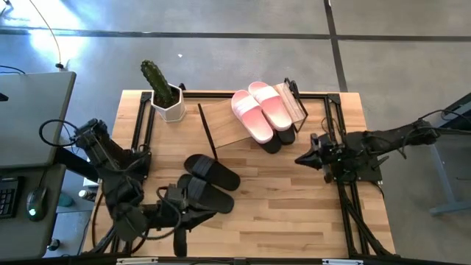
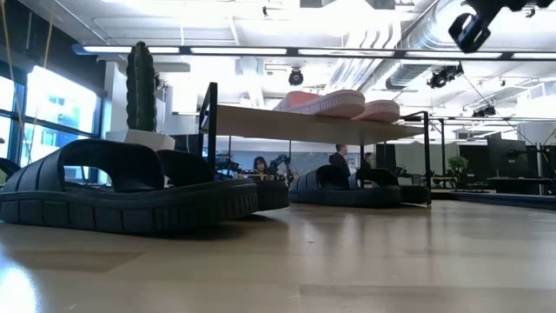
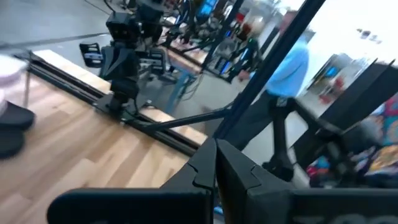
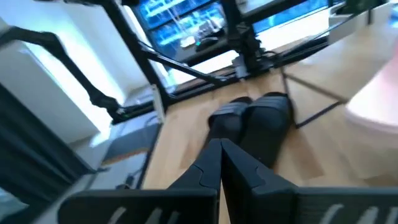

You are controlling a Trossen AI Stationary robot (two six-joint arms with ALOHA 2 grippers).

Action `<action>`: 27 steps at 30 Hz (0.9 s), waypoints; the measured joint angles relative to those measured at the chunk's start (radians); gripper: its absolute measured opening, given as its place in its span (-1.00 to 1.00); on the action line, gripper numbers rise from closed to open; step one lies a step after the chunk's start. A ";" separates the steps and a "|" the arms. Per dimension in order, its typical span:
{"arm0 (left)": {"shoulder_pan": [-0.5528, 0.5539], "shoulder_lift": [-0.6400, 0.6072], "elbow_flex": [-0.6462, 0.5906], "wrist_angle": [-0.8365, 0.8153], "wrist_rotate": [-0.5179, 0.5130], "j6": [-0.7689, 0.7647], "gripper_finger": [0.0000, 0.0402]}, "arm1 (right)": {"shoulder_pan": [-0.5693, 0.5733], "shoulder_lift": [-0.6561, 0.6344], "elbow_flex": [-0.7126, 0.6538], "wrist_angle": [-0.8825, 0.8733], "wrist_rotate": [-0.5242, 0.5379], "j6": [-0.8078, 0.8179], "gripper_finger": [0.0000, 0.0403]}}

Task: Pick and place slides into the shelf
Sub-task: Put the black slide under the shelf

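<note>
A pale pink pair of slides (image 1: 261, 110) lies on the plank top of the shelf (image 1: 224, 121). One black pair (image 1: 276, 140) rests under that plank, on the table, with its near ends sticking out. Another black pair (image 1: 210, 180) lies sole-down on the table in front of the shelf, also seen close up in the low view (image 2: 122, 187). My left gripper (image 1: 171, 197) is shut and empty beside this pair's near left end. My right gripper (image 1: 302, 157) is shut and empty, raised at the shelf's right end; its own view shows the front black pair (image 4: 255, 121).
A cactus in a white pot (image 1: 165, 96) stands at the table's back left, next to the shelf. Black frame rails (image 1: 342, 184) run along the table's right side. Bare wood (image 1: 294, 199) lies between the front pair and the right arm. People show beyond the table (image 3: 286, 68).
</note>
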 joint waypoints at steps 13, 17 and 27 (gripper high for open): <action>0.085 0.339 0.605 -1.080 0.243 -0.529 -1.00 | 0.000 -0.007 0.114 -0.283 0.077 -0.053 -1.00; 0.123 0.421 0.667 -1.308 0.443 -0.711 -1.00 | 0.000 -0.005 0.114 -0.321 0.077 -0.043 -1.00; 0.199 0.514 0.588 -1.334 0.664 -0.917 -1.00 | 0.000 -0.005 0.114 -0.349 0.078 -0.057 -1.00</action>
